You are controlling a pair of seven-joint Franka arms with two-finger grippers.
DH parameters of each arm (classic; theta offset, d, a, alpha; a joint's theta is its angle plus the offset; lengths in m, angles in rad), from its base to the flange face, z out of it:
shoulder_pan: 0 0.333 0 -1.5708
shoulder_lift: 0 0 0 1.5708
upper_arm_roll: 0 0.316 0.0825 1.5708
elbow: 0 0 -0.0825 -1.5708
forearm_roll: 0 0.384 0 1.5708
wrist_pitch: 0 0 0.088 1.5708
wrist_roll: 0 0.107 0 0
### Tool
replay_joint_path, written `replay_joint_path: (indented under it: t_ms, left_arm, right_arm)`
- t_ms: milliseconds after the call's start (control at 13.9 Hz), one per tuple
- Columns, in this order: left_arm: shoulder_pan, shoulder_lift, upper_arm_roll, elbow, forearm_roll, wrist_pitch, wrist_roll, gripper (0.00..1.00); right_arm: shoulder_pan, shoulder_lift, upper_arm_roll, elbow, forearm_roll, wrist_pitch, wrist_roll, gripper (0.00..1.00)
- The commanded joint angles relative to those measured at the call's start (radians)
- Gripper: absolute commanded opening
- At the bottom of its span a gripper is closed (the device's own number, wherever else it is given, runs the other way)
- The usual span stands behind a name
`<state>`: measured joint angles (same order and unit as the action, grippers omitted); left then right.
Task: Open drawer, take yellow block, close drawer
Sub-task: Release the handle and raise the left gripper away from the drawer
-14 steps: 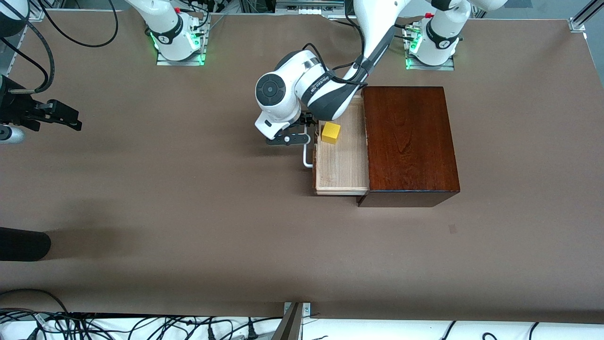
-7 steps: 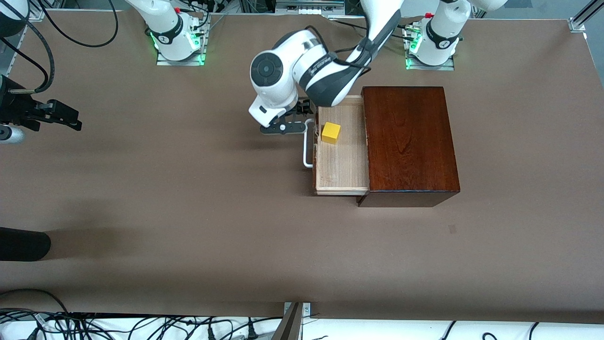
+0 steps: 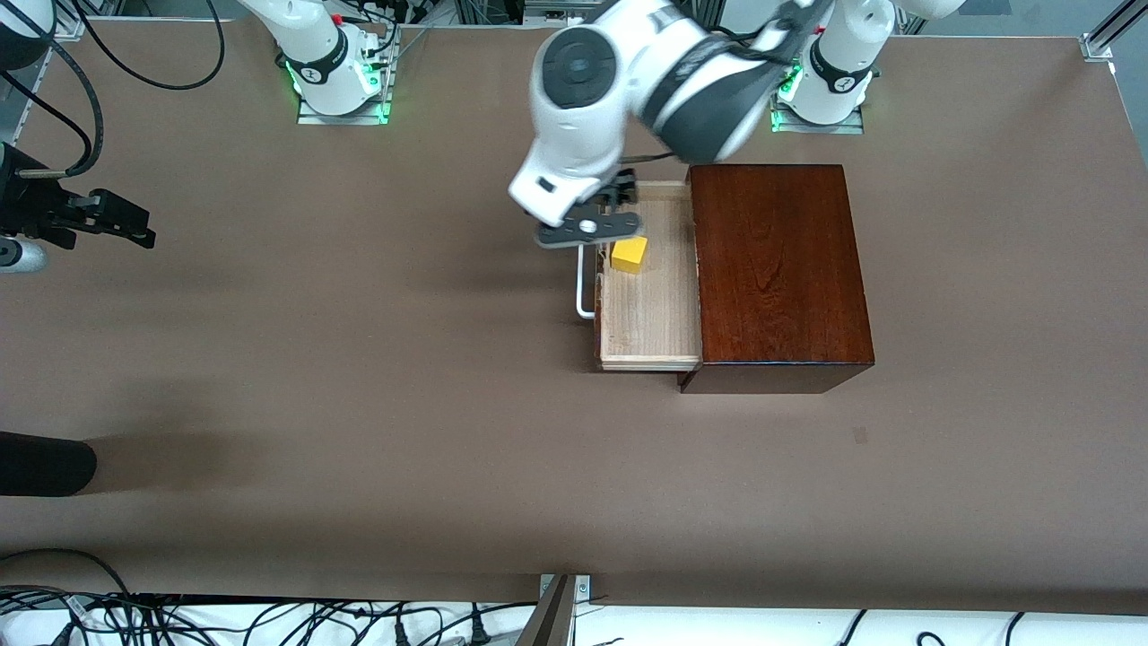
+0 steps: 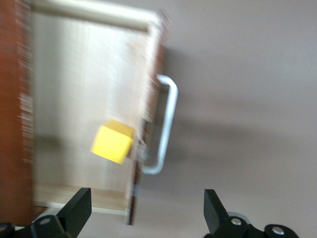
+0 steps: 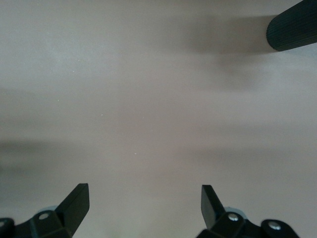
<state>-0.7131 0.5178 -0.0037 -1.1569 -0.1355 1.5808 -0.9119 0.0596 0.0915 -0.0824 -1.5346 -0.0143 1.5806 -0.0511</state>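
Observation:
The drawer (image 3: 650,314) stands pulled out of the dark wooden box (image 3: 776,269), its white handle (image 3: 583,292) toward the right arm's end of the table. The yellow block (image 3: 630,253) lies in the tray near the drawer front. My left gripper (image 3: 589,230) is raised over the drawer front and handle, beside the block, open and empty. The left wrist view shows the block (image 4: 113,141), the handle (image 4: 166,124) and the tray (image 4: 79,74) below my open left gripper (image 4: 146,208). My right gripper (image 3: 143,226) waits open over bare table (image 5: 143,203).
A black rounded object (image 3: 45,467) juts in at the table's edge at the right arm's end, also in the right wrist view (image 5: 292,27). Brown table (image 3: 359,404) surrounds the box. Cables hang along the edge nearest the front camera.
My left gripper has risen from beside the handle and swung toward the box, now over the drawer front. The drawer, block and right arm have not moved.

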Motion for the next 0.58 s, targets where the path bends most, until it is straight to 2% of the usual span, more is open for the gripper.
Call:
replay_joint_path:
  t_ms: [0,144,360,505]
  left_arm:
    - [0.108,-0.071,-0.019,-0.018,0.013,-0.077,0.049,1.00]
    - [0.159,-0.128,-0.012,-0.030,0.013,-0.123,0.176,1.00]
    - [0.285,-0.186,-0.018,-0.036,0.013,-0.191,0.266,1.00]
    - [0.375,-0.249,-0.018,-0.068,0.011,-0.217,0.393,1.00]
  right_arm:
    - [-0.009,-0.012,0.013,0.005,0.014,-0.008,0.043,1.00]
    - [0.000,-0.012,0.023,0.005,0.019,-0.008,0.175,1.00]
    - [0.019,-0.012,0.081,0.005,0.017,-0.008,0.383,1.00]
    - [0.035,-0.010,0.130,0.005,0.017,-0.004,0.558,1.00]
